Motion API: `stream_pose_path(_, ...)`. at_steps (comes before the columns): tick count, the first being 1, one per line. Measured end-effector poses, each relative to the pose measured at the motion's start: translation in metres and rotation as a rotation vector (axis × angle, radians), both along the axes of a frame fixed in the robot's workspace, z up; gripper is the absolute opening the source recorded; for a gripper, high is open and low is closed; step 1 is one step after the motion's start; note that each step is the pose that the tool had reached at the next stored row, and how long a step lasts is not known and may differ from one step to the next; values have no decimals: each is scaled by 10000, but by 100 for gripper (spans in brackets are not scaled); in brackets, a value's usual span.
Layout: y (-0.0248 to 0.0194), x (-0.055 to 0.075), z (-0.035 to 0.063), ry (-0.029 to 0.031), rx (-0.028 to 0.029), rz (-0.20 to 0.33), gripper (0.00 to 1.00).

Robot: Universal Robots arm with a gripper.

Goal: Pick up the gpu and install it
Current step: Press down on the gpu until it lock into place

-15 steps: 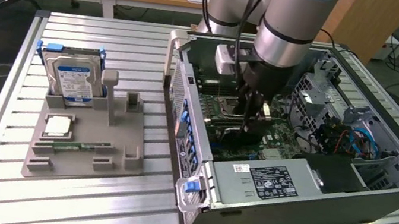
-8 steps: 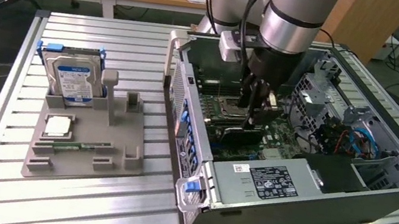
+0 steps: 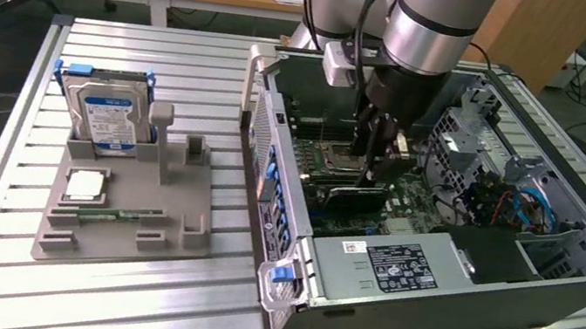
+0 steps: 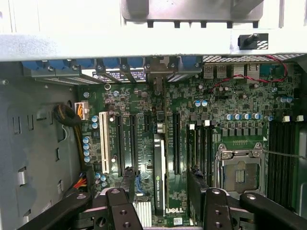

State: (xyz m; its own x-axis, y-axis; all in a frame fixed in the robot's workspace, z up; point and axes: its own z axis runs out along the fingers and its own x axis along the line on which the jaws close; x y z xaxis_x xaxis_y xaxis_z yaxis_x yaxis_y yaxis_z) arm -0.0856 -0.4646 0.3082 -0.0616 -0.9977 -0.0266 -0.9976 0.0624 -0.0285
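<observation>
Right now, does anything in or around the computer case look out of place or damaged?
Nothing stands out. The gpu stands on edge on the motherboard, in line with the slots beside it, between the fingers of the open gripper. On the tray outside the case, the hard drive stands upright.

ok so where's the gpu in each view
Exterior view: the gpu stands on the motherboard inside the computer case, just under the open gripper.
Wrist view: seen edge-on, upright in a slot between the two gripper fingers.
Shared landmark: the silvery cpu socket, beside the card in both views.
</observation>
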Motion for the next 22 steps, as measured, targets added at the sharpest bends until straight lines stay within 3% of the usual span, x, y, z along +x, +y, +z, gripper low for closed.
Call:
stream_pose_path(11,0,0,0,-1,0,0,56)
stream_pose_path(17,0,0,0,0,0,-1,26)
stream_pose_path(20,0,0,0,-1,0,-1,20)
stream_pose_path(22,0,0,0,0,0,0,11)
